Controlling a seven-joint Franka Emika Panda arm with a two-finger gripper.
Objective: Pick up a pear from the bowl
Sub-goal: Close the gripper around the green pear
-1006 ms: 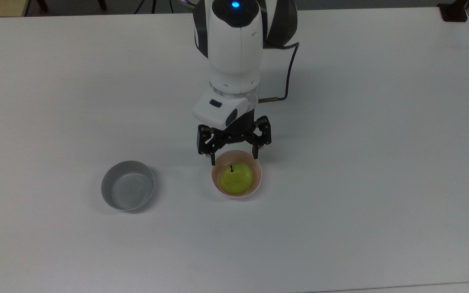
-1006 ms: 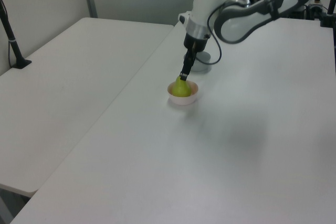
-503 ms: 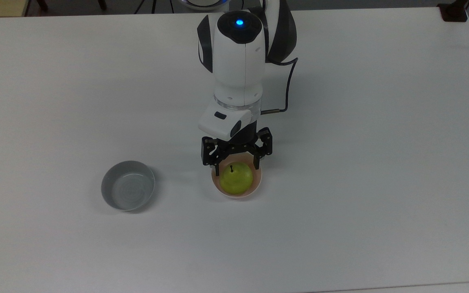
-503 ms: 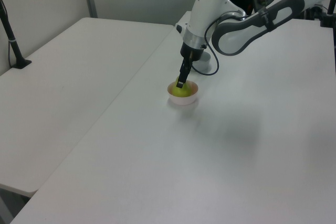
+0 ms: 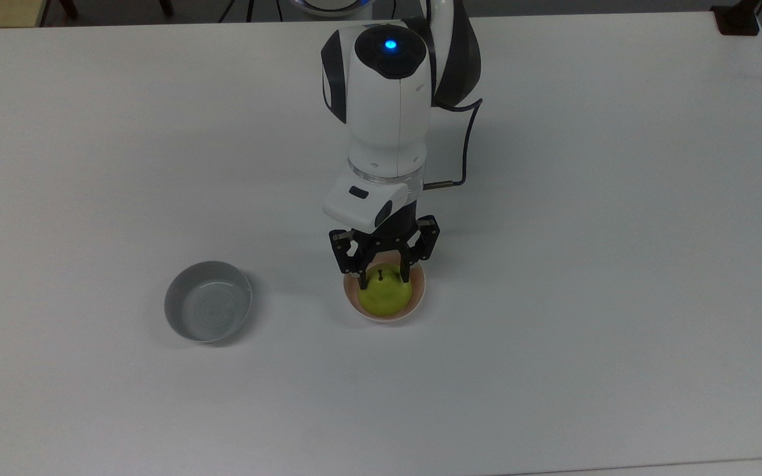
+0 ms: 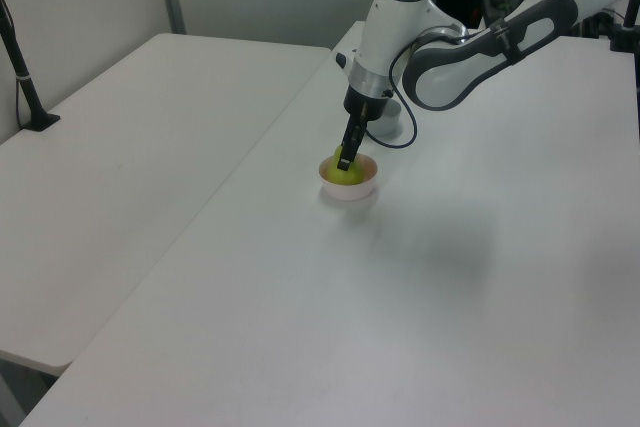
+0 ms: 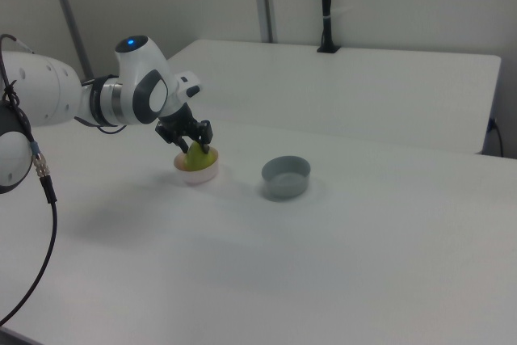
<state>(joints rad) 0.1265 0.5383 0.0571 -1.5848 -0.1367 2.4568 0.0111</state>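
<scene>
The small roundish yellow-green pear (image 5: pixel 385 295) with its short dark stem sits inside the small round pale pink bowl (image 5: pixel 416 303), which stands on the white table (image 5: pixel 619 264). The pear is not lifted; its lower half is below the bowl's rim in the left view.

The arm's black two-finger gripper (image 5: pixel 383 276) is down at the bowl, pointing downward. In the top view one finger lies on either side of the pear's upper part, near the stem. The fingers are partly drawn in beside the fruit and still closing, so the gripper has yet to grasp the pear (judged from the top view; the right view agrees, with dark fingers over the fruit's top (image 7: pixel 196 149)).

Progress, as judged: approach and descent done, grasp under way. Left: finish closing the fingers and raise the pear clear of the bowl's rim. Possible risk: the bowl is light and may drag up or tip with the fruit.

A grey round bowl (image 5: pixel 208 309) of similar size stands well apart, on the top view's left; it holds nothing.
</scene>
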